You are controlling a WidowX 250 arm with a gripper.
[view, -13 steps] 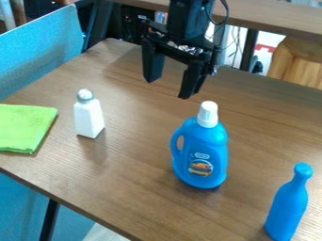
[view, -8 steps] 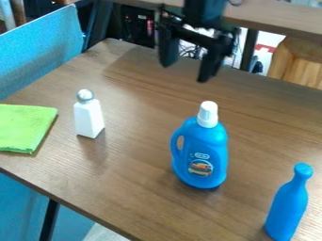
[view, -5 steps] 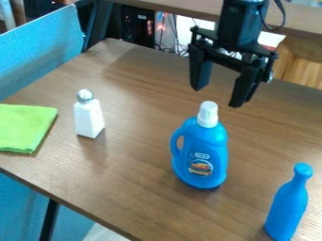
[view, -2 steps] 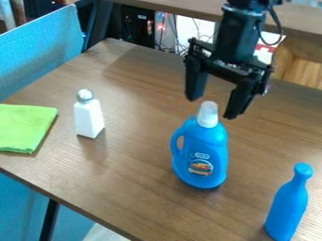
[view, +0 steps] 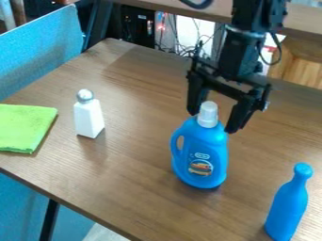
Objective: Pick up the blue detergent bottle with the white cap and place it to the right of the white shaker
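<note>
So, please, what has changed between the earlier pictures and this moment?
The open gripper moved toward the picture's right, then down; its fingers now appear either side of the white cap of the blue jug, nothing gripped. The jug, shaker, green cloth and narrow blue bottle stayed.

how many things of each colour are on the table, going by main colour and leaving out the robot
Blue: 2 (detergent bottle, slim bottle)
White: 1 (shaker)
Green: 1 (cloth)
Total: 4
</note>
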